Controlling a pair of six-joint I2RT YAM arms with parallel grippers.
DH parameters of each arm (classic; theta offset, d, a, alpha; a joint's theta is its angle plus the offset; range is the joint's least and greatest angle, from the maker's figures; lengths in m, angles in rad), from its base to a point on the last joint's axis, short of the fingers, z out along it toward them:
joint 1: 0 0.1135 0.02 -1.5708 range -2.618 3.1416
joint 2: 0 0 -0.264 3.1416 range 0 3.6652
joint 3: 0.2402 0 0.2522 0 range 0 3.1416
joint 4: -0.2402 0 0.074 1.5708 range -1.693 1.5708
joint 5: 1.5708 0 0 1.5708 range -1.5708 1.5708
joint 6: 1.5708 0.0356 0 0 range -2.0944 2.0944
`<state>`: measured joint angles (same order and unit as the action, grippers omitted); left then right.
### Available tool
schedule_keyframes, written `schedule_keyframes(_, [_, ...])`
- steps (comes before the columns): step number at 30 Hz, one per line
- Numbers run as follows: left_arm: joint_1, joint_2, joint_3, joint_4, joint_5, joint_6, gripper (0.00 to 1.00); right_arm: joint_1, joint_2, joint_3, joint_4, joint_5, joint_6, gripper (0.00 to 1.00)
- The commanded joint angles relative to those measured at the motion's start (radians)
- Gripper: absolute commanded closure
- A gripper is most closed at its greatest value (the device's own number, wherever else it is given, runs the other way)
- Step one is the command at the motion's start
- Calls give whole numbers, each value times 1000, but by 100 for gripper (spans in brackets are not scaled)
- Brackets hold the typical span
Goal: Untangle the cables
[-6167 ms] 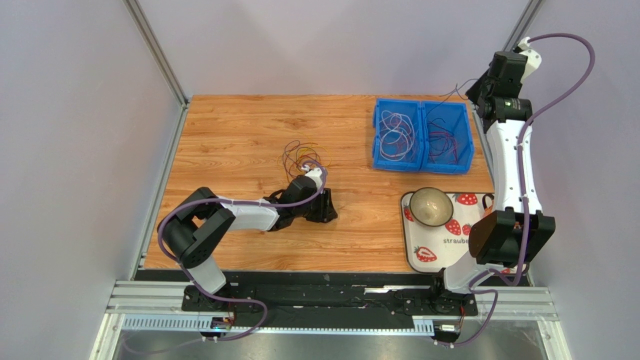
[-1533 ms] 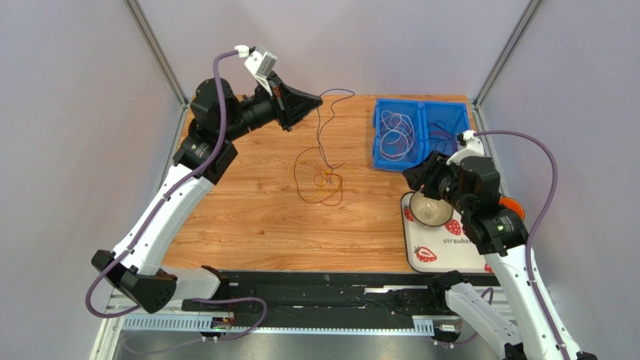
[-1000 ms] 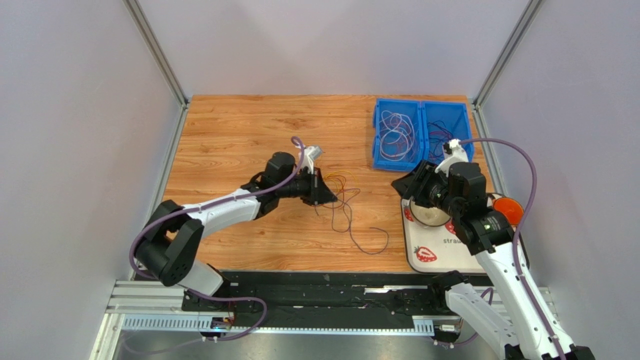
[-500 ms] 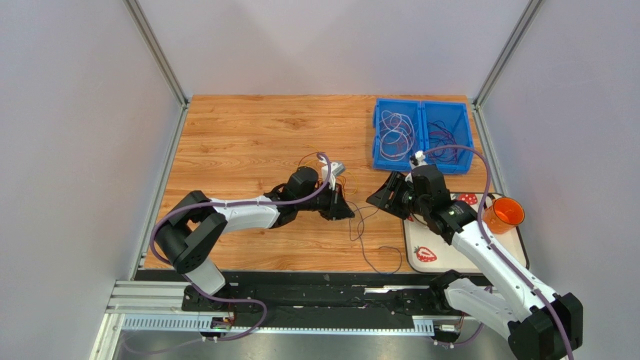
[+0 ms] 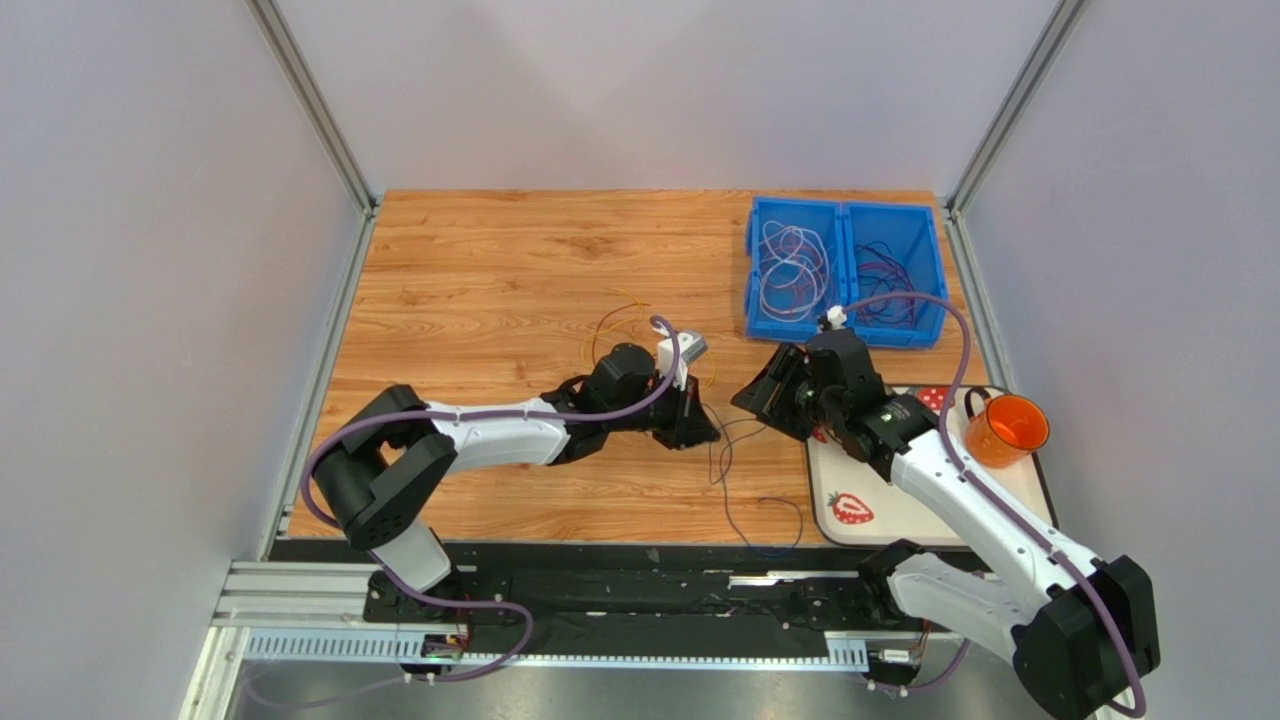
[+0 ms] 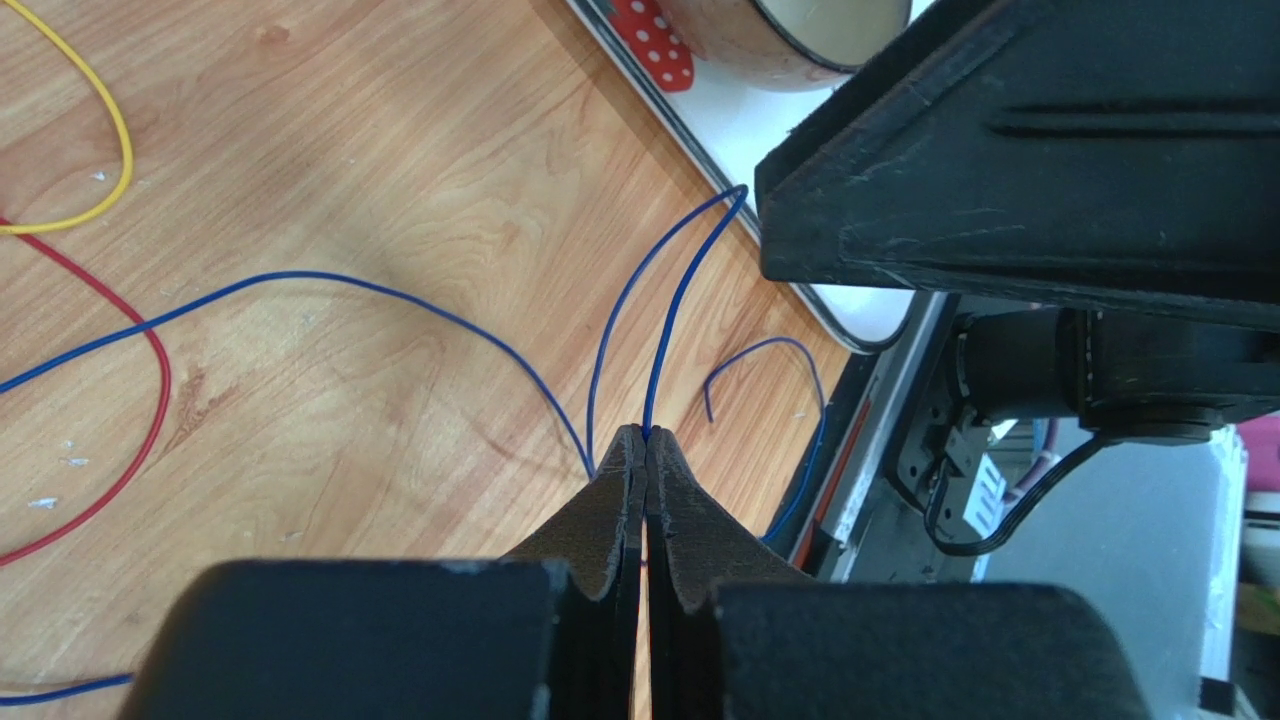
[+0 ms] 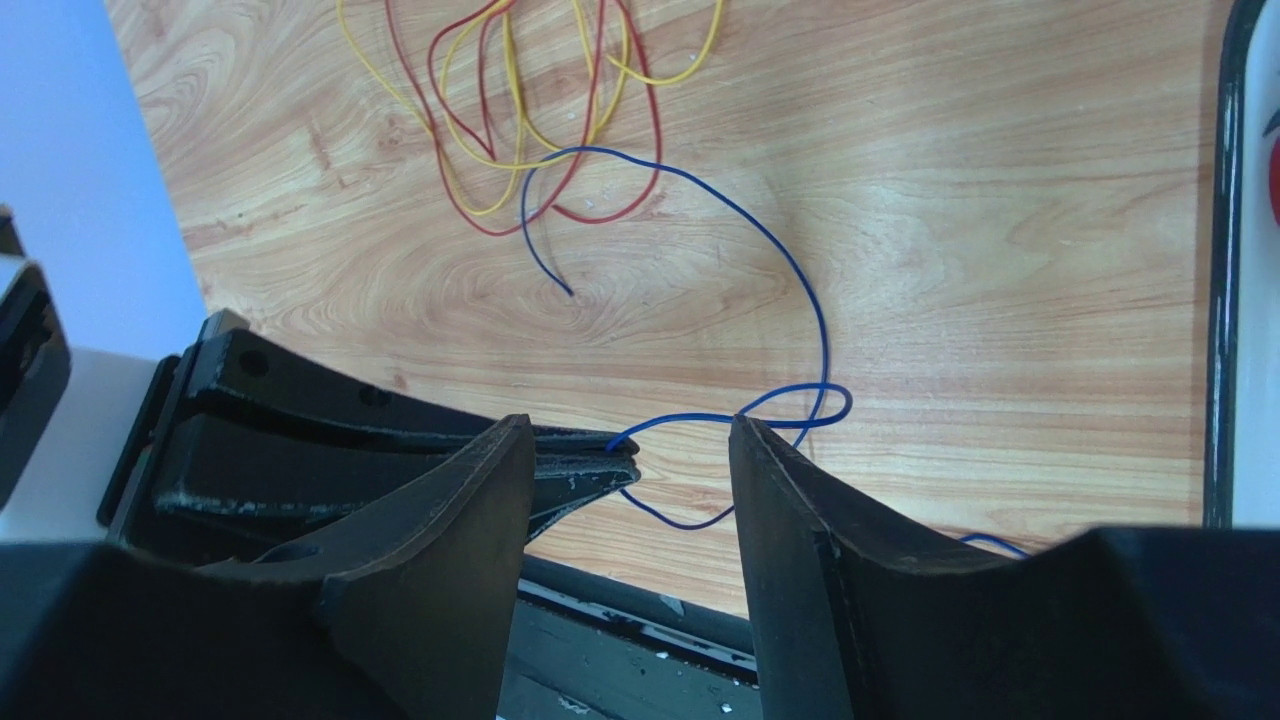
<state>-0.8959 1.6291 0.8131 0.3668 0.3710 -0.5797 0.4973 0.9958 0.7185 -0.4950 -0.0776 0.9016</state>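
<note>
I am holding my left gripper (image 6: 646, 458) fully closed, with its two fingertips pressed together low over the wooden table (image 5: 481, 285) and pinching the blue cable (image 6: 301, 275) between them. From the pinch point, two strands of this cable are rising toward the tray, while a longer strand is sweeping across the table in a shallow arc to the side. I am holding my right gripper (image 7: 631, 435) about half open. It is facing the left gripper from just beside it. In the right wrist view, the tip of the left gripper is showing in the gap between my right fingers, and the blue cable is forming a small loop there. I cannot tell whether the right fingers are touching the cable. The red and yellow cables (image 7: 504, 150) are lying in loose overlapping loops on the table beyond the two grippers, and one end of the blue cable is running in among them. More cables are lying in both compartments of the blue bin (image 5: 846, 255) at the far right of the table. The strawberry-print tray (image 5: 879, 510) is lying at the near right, under my right arm, and is carrying a bowl (image 6: 796, 38). An orange cup (image 5: 1008, 431) is standing at its right edge.
</note>
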Motion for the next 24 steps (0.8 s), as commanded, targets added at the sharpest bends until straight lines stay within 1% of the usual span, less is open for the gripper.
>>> schedule_keyframes(1, [-28,-44,46,-22,-72,41,100,12,24,12,16,41,31,46])
schedule_keyframes(3, [-43,-60,47,-34,-110,52,100,14,32,12,9,44,39,46])
schedule_keyframes(4, [-50,-64,54,-75,-138,60,100,14,32,13,6,47,40,46])
schedule_keyframes(5, [-69,-71,72,-104,-212,75,100,14,29,12,6,50,42,46])
schedule_keyframes(7, [-83,-74,92,-167,-279,84,100,15,18,10,0,65,46,46])
schedule_keyframes(8, [-89,-77,93,-167,-305,90,100,15,14,12,-1,70,45,46])
schedule_keyframes(11, [-95,-84,87,-172,-351,81,100,14,12,12,-4,76,54,45])
schedule_keyframes(15, [-110,-98,83,-166,-369,89,100,15,24,6,-7,75,68,45])
schedule_keyframes(17, [-127,-91,115,-228,-453,104,100,15,18,1,-2,76,74,45])
schedule_keyframes(19, [-132,-80,129,-252,-466,112,100,15,15,1,-1,78,76,45])
schedule_keyframes(21, [-136,-78,112,-217,-439,119,100,15,18,4,0,78,77,45])
schedule_keyframes(22, [-141,-80,107,-201,-437,118,100,15,24,2,1,108,77,45])
schedule_keyframes(24, [-156,-80,106,-193,-440,116,100,15,43,-2,16,108,86,45])
